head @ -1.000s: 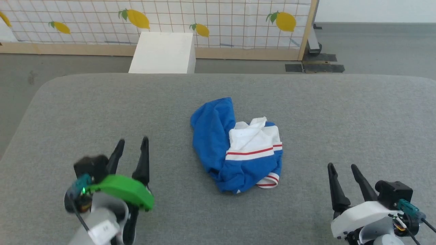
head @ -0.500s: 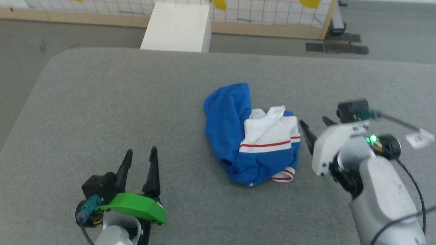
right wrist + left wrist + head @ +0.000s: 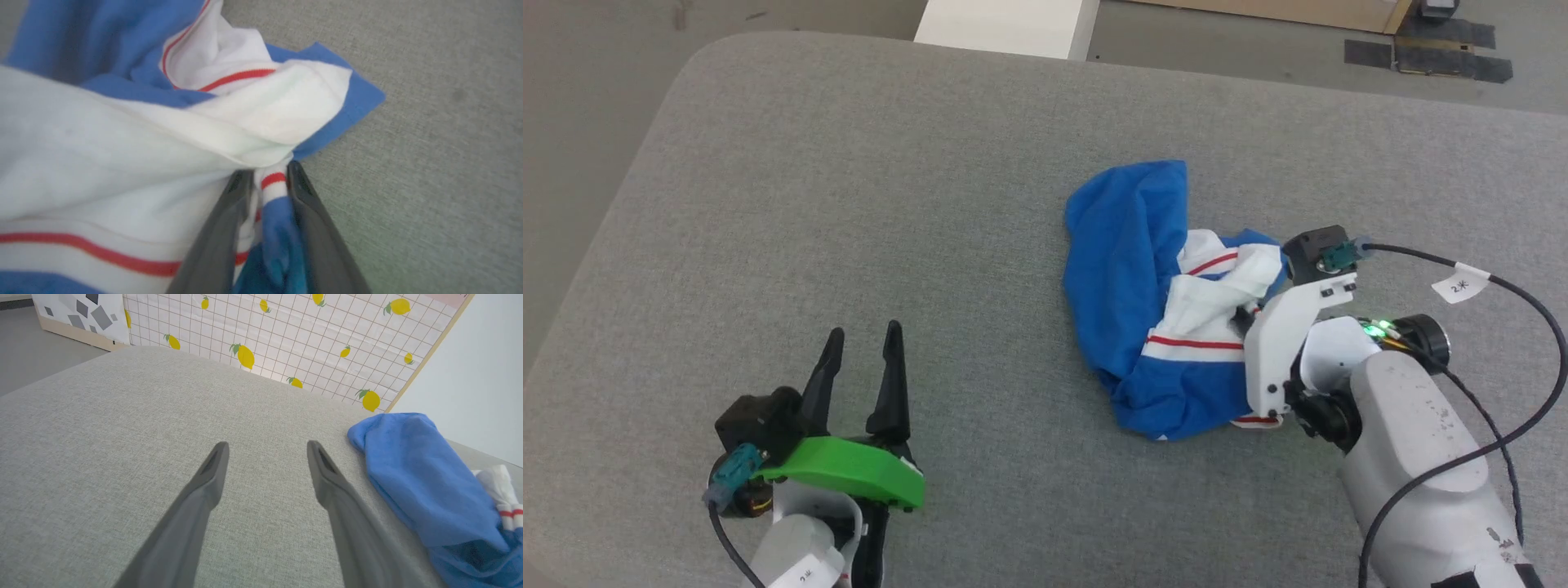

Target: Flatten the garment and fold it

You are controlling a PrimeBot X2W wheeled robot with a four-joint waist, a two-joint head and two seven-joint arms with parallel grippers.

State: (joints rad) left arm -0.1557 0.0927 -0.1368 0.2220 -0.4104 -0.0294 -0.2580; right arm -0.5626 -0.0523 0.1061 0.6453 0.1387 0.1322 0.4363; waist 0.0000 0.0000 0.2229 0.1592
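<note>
The garment [image 3: 1131, 269] is a crumpled blue T-shirt with white sleeves and red stripe trim, lying right of the middle of the grey table [image 3: 849, 204]. My right gripper [image 3: 1243, 318] is at its right side, mostly behind the white wrist. In the right wrist view my right gripper [image 3: 267, 173] is shut on a bunched fold of the garment [image 3: 122, 155], red-striped trim and blue cloth between the fingers. My left gripper [image 3: 862, 339] stands open at the lower left, well apart from the cloth. The left wrist view has my left gripper [image 3: 265, 447] open over bare table, the garment [image 3: 412, 473] to its right.
A white box [image 3: 1005, 24] stands on the floor beyond the table's far edge. The table's rounded left corner [image 3: 698, 61] drops to grey floor. A lemon-print screen [image 3: 286, 339] stands behind the table. A cable with a tag [image 3: 1462, 286] loops off my right wrist.
My right arm swung in from the lower right to the garment and its fingers closed on the cloth, bunching it. The head camera tilted down and left. The left gripper stayed open.
</note>
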